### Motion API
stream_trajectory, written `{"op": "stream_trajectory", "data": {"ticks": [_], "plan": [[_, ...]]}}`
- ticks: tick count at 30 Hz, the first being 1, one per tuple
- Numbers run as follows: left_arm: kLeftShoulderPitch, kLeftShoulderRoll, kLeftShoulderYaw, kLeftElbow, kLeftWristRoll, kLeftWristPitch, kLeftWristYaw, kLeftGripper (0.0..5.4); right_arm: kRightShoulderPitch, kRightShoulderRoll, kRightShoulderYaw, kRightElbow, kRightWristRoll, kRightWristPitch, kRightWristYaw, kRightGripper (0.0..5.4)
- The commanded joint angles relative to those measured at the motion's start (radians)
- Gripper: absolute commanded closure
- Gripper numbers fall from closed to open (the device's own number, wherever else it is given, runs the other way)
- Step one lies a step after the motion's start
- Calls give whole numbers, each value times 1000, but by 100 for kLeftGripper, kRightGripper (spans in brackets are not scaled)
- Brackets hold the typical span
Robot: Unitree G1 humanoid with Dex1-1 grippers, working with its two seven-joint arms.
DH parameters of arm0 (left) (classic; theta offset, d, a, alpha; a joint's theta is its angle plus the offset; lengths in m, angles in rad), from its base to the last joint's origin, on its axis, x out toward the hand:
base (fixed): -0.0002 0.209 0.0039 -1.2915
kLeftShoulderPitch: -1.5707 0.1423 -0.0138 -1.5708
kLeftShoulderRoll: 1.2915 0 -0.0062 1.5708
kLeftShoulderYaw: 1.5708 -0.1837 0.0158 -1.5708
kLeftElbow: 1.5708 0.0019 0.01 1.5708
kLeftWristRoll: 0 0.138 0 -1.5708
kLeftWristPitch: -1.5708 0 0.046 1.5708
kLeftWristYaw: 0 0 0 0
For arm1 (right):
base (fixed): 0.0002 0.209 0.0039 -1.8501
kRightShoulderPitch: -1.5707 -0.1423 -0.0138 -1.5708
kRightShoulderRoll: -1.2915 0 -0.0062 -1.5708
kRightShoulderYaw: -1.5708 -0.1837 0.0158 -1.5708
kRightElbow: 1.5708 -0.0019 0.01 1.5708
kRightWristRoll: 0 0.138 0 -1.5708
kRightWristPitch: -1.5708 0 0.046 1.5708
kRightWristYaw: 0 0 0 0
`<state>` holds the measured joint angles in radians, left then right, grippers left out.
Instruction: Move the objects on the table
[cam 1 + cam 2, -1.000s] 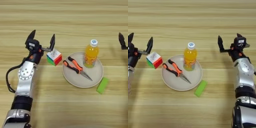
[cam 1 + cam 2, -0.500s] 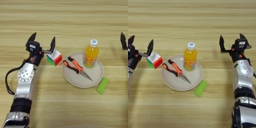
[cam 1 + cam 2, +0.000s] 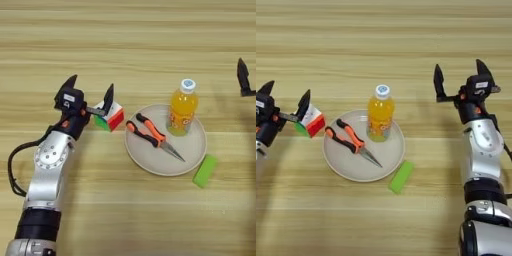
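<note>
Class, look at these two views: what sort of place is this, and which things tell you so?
Probably a robot practice bench: a bare wooden table set with unrelated items, a puzzle cube, and pliers and an orange-drink bottle on a plate.

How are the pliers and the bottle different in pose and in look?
The pliers lie flat, while the bottle stands upright. The pliers have orange handles and a thin metal nose; the bottle holds orange drink under a white cap. Both rest on the same round plate.
</note>
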<state>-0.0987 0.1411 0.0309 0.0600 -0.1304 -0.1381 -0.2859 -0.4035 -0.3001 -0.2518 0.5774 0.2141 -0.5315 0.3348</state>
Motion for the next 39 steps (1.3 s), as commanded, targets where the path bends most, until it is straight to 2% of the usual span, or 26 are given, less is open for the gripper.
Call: {"op": "stream_trajectory", "data": {"ticks": [1, 7, 16, 25, 39], "plan": [[42, 11, -21, -53, -6, 84, -13, 0, 9, 19, 19, -13, -13, 13, -7, 2], [75, 1, -45, -64, -8, 167, -22, 0, 5, 34, 43, -2, -42, -7, -19, 2], [64, -2, -56, -6, -1, 218, -30, 0, 1, 45, 61, 7, -59, -15, -33, 2], [44, 8, -52, 47, 10, 221, -42, 0, 3, 55, 74, 2, -64, -15, -41, 2], [19, 15, -57, 142, 32, 189, -52, 0, 2, 61, 79, 0, -68, -15, -42, 2]]}}
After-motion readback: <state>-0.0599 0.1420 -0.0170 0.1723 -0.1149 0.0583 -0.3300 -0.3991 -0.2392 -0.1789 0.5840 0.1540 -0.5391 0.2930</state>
